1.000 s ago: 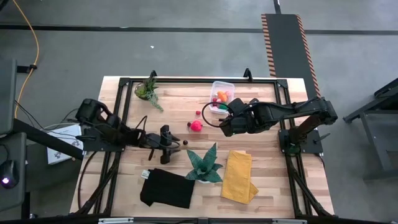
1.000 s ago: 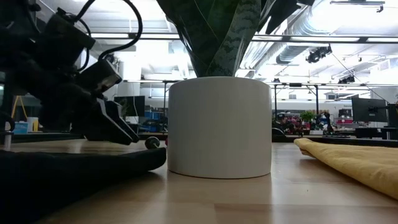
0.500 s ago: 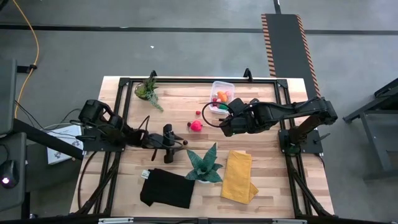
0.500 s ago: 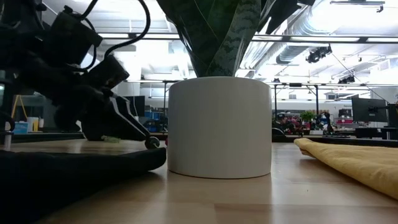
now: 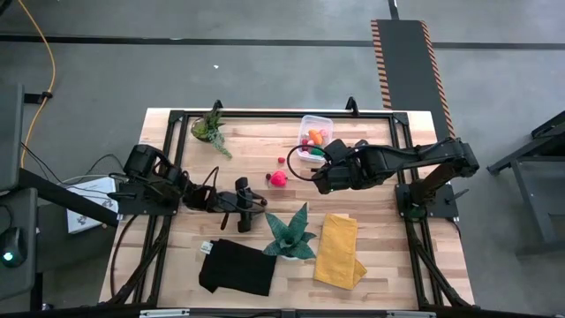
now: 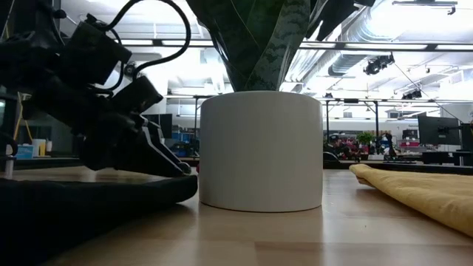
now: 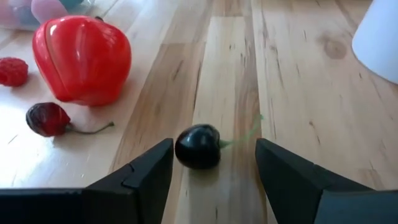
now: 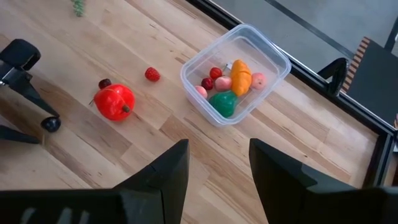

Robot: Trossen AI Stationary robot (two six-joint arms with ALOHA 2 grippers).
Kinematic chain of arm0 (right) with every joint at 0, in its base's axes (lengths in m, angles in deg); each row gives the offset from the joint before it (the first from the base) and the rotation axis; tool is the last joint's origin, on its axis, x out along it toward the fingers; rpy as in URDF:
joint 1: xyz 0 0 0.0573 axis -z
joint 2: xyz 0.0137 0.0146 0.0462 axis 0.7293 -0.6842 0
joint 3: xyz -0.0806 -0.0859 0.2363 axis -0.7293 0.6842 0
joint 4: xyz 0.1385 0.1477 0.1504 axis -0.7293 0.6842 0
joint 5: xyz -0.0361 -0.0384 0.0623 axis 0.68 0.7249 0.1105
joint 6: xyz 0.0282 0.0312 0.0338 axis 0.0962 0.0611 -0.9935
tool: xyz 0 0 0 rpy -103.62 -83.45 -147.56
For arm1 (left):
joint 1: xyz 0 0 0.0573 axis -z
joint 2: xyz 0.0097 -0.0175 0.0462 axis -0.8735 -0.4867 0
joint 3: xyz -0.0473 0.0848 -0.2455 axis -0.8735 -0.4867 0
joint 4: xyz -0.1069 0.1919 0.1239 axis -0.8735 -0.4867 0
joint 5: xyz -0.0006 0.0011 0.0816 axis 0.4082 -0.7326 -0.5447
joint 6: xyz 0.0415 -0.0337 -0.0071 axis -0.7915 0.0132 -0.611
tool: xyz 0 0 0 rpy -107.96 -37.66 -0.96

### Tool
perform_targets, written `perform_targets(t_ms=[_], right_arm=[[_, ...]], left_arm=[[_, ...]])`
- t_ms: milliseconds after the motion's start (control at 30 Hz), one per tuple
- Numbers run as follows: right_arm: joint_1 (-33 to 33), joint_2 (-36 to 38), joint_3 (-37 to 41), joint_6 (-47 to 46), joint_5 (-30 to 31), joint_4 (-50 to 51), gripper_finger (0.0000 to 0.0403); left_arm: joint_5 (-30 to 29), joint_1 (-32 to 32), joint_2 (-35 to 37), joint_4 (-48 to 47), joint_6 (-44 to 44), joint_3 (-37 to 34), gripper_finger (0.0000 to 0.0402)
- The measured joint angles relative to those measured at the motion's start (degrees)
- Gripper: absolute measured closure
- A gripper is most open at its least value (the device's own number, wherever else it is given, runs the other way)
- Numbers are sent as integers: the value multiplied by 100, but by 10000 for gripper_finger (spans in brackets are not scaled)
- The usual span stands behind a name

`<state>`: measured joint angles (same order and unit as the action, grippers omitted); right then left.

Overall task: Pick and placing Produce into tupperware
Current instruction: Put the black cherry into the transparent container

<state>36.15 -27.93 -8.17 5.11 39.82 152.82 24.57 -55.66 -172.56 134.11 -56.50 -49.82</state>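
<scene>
A dark cherry lies on the wooden table between the open fingers of my left gripper, which is low over the table. The fingers stand on either side of the cherry; whether the nearer one touches it I cannot tell. Beyond it lie a red pepper, a dark red cherry and a raspberry. The clear tupperware at the far right holds several pieces of produce. My right gripper hangs open and empty above the table, near the tupperware.
A teal plant in a white pot stands just to the near right of my left gripper. A black cloth and a folded yellow cloth lie near the front edge. A small green potted plant stands at the far left.
My left gripper has moved low along the table toward its right edge, up to the dark cherry, which now lies between its fingers. The cherry has stayed in place. My right gripper has kept still.
</scene>
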Motion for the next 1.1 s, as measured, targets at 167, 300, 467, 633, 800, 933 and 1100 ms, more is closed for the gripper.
perform_targets(t_ms=[167, 300, 467, 633, 800, 933, 1100], right_arm=[[1, 0, 0, 0, 2, 27, 243], [1, 0, 0, 0, 26, 49, 243], [2, 0, 0, 0, 33, 60, 243], [2, 0, 0, 0, 31, 62, 243], [2, 0, 0, 14, 29, 64, 243], [2, 0, 0, 30, 28, 65, 243], [2, 0, 0, 26, 44, 65, 243]], left_arm=[[-1, 0, 0, 3, 2, 22, 189], [-2, 0, 0, 0, 5, 22, 192], [-37, -171, 0, 0, 109, 22, 192], [240, -434, 0, 0, 159, 20, 192], [440, -446, 0, 0, 150, 18, 192], [443, -446, 2, 0, 155, 17, 192], [446, -446, 2, 0, 155, 17, 192]])
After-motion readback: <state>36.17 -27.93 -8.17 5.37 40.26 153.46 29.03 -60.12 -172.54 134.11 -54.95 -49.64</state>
